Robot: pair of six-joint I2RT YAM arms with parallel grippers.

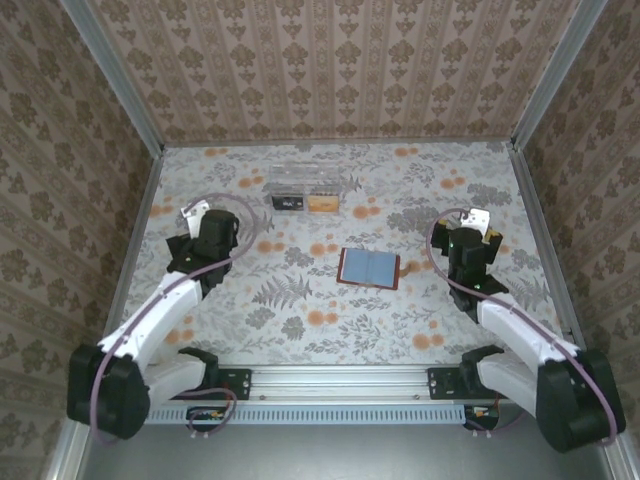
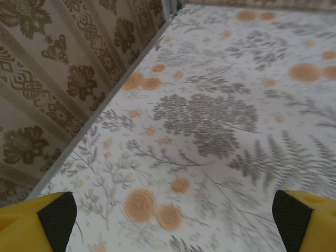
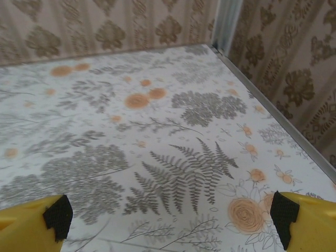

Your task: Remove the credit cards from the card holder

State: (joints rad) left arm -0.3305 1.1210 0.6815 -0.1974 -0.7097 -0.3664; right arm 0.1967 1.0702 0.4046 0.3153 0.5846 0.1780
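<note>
The card holder [image 1: 369,268] lies opened flat in the middle of the table, its blue-grey inner faces up inside a brown rim. A dark card [image 1: 289,203] and an orange card [image 1: 322,203] lie flat farther back, at the front of the clear box. My left gripper [image 1: 197,213] hovers over the left of the table, well away from the holder. Its yellow fingers [image 2: 58,218] stand wide apart with only tablecloth between them, so the left gripper [image 2: 173,220] is open. My right gripper [image 1: 479,220] is right of the holder, and this right gripper [image 3: 170,218] is open and empty too.
A clear plastic box [image 1: 303,178] stands at the back centre. Patterned walls with metal rails [image 1: 120,250] close in the flowered table [image 1: 300,300] on the left, right and back. The left wall [image 2: 47,89] runs near my left gripper, and the right wall [image 3: 294,73] near my right one.
</note>
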